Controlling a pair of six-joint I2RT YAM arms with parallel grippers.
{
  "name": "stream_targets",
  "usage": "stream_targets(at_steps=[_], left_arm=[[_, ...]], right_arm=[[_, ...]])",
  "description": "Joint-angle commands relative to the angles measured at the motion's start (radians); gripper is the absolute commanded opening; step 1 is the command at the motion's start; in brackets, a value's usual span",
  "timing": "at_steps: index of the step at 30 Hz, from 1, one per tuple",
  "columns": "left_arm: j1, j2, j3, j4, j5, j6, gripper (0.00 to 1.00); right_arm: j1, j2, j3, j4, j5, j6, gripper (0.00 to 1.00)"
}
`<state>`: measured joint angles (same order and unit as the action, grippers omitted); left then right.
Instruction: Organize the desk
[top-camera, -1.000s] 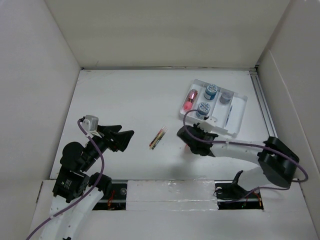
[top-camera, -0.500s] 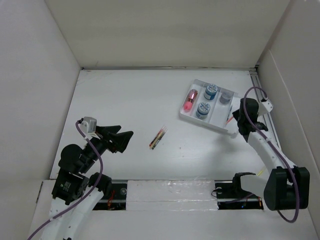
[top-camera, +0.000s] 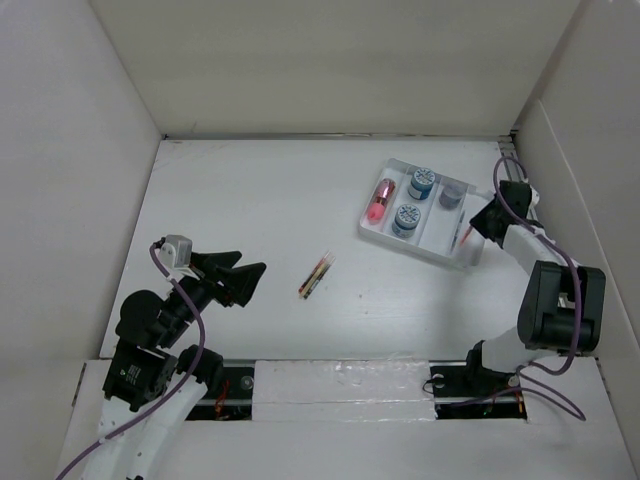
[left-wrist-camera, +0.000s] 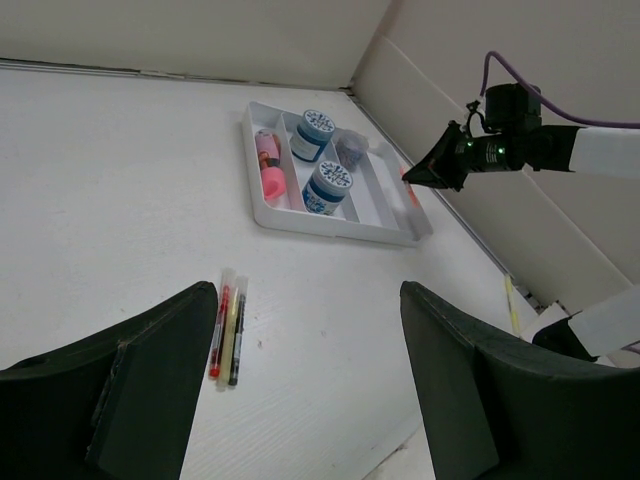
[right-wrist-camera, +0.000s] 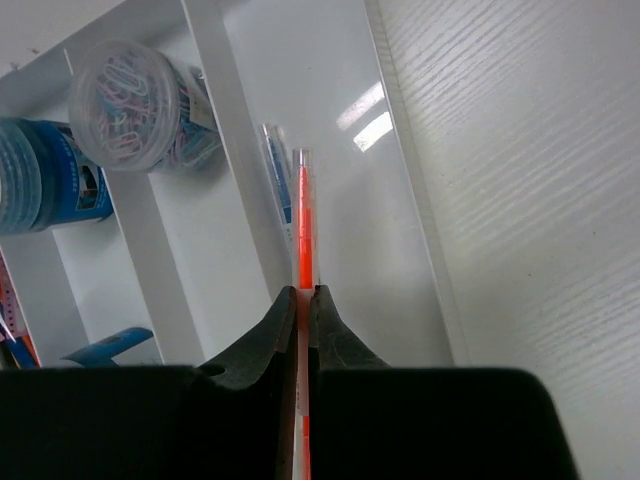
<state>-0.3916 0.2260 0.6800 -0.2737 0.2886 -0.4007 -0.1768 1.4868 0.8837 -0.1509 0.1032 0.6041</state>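
My right gripper (right-wrist-camera: 301, 292) is shut on an orange pen (right-wrist-camera: 302, 230) and holds it over the rightmost compartment of the white tray (top-camera: 432, 252). In the top view this gripper (top-camera: 475, 224) hangs at the tray's right end. A blue pen (right-wrist-camera: 281, 190) lies in that compartment. Three pens (top-camera: 315, 277), red, yellow and black, lie side by side on the white desk (top-camera: 250, 200); they also show in the left wrist view (left-wrist-camera: 229, 324). My left gripper (top-camera: 250, 280) is open and empty, left of those pens.
The tray holds two blue-lidded tubs (top-camera: 422, 182) (top-camera: 406, 218), a clear jar of paper clips (right-wrist-camera: 135, 100), and a pink item (top-camera: 379, 200). White walls enclose the desk on the left, back and right. A metal rail (top-camera: 528, 215) runs along the right edge.
My right arm has swung from the middle of the desk, near the pens, to the tray's right end and now holds the orange pen over the compartment. The left arm has barely moved.
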Motion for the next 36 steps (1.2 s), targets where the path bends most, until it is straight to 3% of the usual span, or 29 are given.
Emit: stream_targets(at_steps=[1, 5, 6, 8, 9, 13, 17, 20, 26, 30, 35, 36], left_arm=[[-0.004, 0.007, -0.005, 0.045, 0.018, 0.013, 0.70], [-0.004, 0.033, -0.002, 0.042, 0.027, 0.014, 0.70], [-0.004, 0.036, -0.003, 0.045, 0.030, 0.014, 0.70], [-0.004, 0.045, -0.007, 0.053, 0.038, 0.017, 0.70], [-0.004, 0.052, -0.005, 0.053, 0.053, 0.017, 0.69], [-0.004, 0.137, 0.000, 0.082, 0.109, 0.040, 0.64], [-0.004, 0.251, 0.010, 0.131, 0.199, 0.025, 0.57], [-0.004, 0.329, 0.039, 0.171, 0.239, -0.006, 0.54], [-0.004, 0.432, 0.174, 0.171, 0.239, -0.026, 0.53], [-0.004, 0.518, 0.219, 0.200, 0.271, -0.043, 0.52], [-0.004, 0.696, 0.274, 0.260, 0.300, -0.029, 0.51], [-0.071, 0.728, 0.294, 0.254, 0.231, -0.014, 0.51]], right_arm=[[-0.042, 0.024, 0.050, 0.034, -0.057, -0.041, 0.04], [-0.055, 0.075, 0.074, 0.033, -0.061, -0.023, 0.17], [-0.055, 0.082, 0.074, 0.033, -0.044, -0.017, 0.37], [-0.064, 0.076, 0.069, 0.037, -0.014, 0.000, 0.54], [-0.064, 0.067, 0.063, 0.045, -0.013, 0.008, 0.67], [-0.029, -0.064, 0.026, 0.091, -0.030, 0.032, 0.80], [0.063, -0.247, 0.029, 0.097, -0.043, 0.036, 0.80], [0.161, -0.406, 0.052, 0.102, -0.083, 0.008, 0.69], [0.353, -0.608, 0.256, -0.034, -0.171, -0.067, 0.23], [0.425, -0.666, 0.426, -0.139, -0.238, -0.105, 0.17], [0.471, -0.636, 0.588, -0.139, -0.382, -0.095, 0.20], [0.471, -0.617, 0.618, -0.139, -0.391, -0.089, 0.20]])
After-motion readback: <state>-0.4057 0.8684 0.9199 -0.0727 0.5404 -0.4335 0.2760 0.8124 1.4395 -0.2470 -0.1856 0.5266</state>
